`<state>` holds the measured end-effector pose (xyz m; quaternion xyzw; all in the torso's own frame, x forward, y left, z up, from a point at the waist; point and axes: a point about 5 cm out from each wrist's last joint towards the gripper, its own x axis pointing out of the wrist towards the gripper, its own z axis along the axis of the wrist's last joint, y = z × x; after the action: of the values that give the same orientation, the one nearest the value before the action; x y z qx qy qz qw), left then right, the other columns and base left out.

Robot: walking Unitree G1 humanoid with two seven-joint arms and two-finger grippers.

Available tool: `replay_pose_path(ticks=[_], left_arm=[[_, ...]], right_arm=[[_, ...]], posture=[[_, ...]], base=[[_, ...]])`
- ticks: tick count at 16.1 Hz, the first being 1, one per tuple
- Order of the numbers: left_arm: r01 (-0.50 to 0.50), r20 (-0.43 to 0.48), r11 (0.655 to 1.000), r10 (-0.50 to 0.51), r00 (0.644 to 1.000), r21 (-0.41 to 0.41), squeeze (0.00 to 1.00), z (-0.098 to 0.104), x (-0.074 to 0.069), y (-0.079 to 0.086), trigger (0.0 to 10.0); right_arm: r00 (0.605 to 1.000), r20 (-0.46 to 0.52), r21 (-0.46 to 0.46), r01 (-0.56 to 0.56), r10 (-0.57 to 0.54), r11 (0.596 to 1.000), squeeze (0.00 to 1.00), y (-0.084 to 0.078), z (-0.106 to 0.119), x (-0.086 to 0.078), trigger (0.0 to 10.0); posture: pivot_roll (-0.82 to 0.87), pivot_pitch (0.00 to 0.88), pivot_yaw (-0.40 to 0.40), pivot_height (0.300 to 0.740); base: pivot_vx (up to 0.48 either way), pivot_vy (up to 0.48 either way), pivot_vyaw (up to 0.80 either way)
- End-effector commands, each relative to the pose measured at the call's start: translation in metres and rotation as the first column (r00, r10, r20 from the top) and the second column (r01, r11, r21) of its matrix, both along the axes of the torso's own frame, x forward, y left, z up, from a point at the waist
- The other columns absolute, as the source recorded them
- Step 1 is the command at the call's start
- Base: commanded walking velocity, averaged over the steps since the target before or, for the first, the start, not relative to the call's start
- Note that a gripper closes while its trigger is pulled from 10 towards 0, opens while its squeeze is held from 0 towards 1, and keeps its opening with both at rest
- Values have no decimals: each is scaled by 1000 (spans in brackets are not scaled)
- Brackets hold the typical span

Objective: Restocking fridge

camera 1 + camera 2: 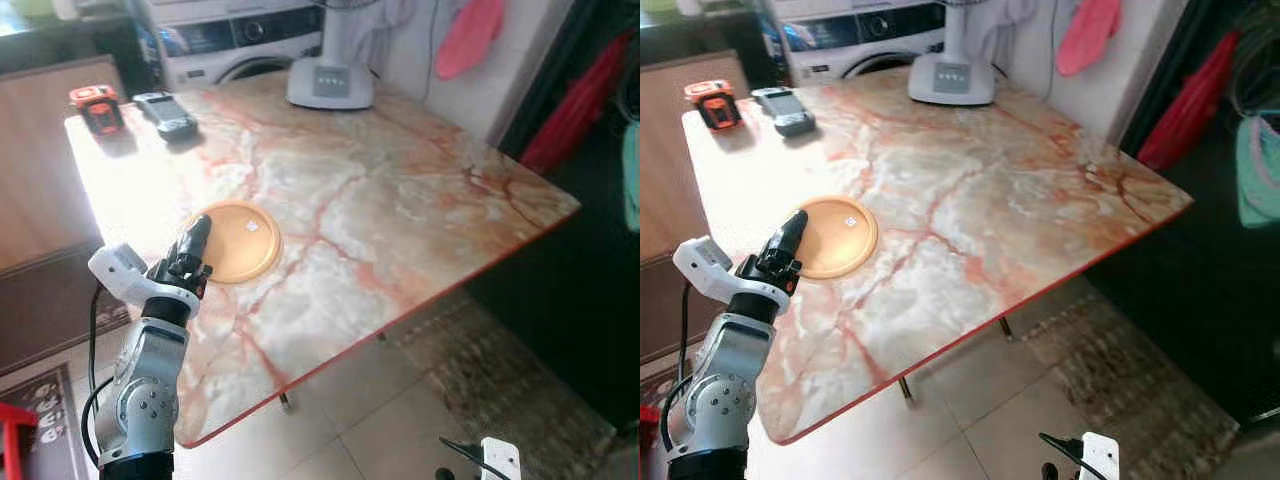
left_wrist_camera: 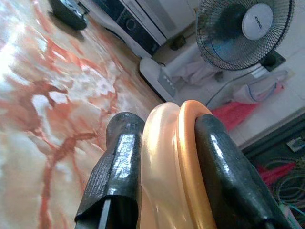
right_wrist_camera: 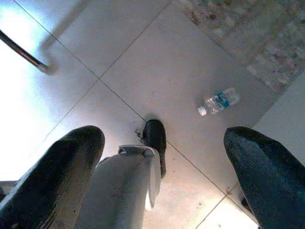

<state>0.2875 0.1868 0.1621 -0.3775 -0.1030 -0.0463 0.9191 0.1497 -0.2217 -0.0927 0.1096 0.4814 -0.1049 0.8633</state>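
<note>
left gripper [image 2: 162,143] pinches orange plate [image 1: 243,240] rim and holds it above the table | right gripper [image 3: 162,157] idle, fingers spread wide over floor

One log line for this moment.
left gripper: shut on round orange plastic plate rim | plate: held above marble table | right gripper: open, over floor
</note>
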Motion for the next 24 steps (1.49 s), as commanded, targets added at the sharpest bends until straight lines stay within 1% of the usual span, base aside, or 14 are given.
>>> replay_pose_path(ticks=[1,7,16,20,24], left_arm=[[11,-2,1000,-11,1000,-5,0,0,0,-1,10000],[6,-2,1000,-6,1000,-7,0,1,1,0,10000],[4,-7,1000,-4,1000,-10,0,1,1,0,10000],[-2,-3,1000,2,1000,8,0,1,0,1,10000],[-4,6,1000,4,1000,16,0,2,0,1,10000]], right_arm=[[1000,-10,-3,13,-13,1000,0,-3,-1,-4,10000],[1000,-8,0,15,-15,1000,0,-3,-1,-3,10000],[1000,-7,2,17,-17,1000,0,-2,-1,-3,10000],[1000,-10,2,25,-25,1000,0,-2,-1,-3,10000],[1000,-20,4,18,-18,1000,0,-3,-1,-4,10000]], posture=[[122,35,-14,740],[127,44,-16,740],[130,50,-14,740],[131,51,-16,740],[134,50,-18,740]], base=[[0,0,0],[0,0,0],[0,480,0],[0,68,0],[0,0,-722]])
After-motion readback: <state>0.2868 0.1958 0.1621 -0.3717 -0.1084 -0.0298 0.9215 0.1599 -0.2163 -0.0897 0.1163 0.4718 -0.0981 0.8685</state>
